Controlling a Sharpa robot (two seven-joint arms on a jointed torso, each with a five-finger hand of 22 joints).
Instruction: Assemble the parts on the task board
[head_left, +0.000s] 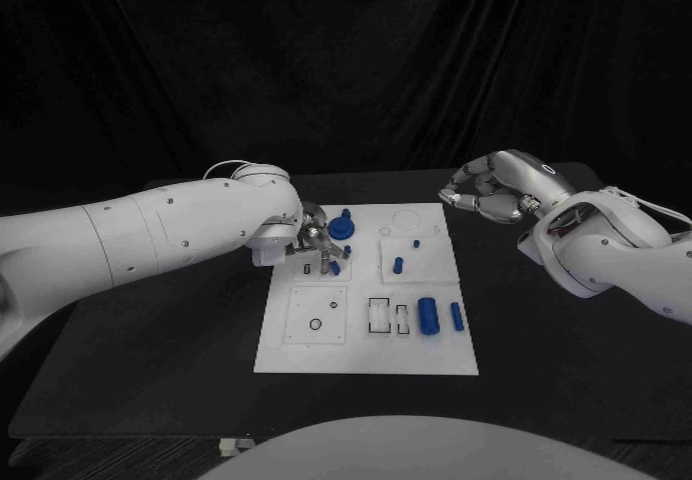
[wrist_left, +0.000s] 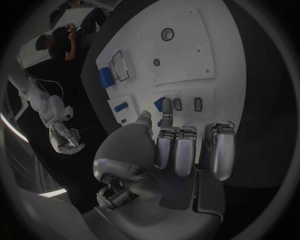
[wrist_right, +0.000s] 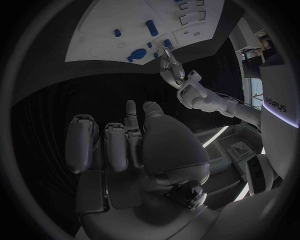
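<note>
The white task board (head_left: 368, 345) lies mid-table. My left hand (head_left: 309, 242) hovers over its back left corner, thumb and one finger around but not yet gripping a small blue part (wrist_left: 159, 105) on the board (wrist_left: 187, 55), beside two small slots (wrist_left: 198, 104). That part (head_left: 335, 267) shows below the fingertips. A round blue part (head_left: 342, 227) stands just behind the hand. My right hand (head_left: 490, 190) hangs above the table off the board's back right corner, fingers curled in on nothing; its palm (wrist_right: 125, 145) faces the far board (wrist_right: 100, 40).
More blue parts lie on the board: a short peg (head_left: 398, 266), a thick cylinder (head_left: 427, 315), a thin bar (head_left: 457, 316) and a small piece (head_left: 402, 318). A square plate with a ring mark (head_left: 317, 315) sits front left. Black table surrounds the board.
</note>
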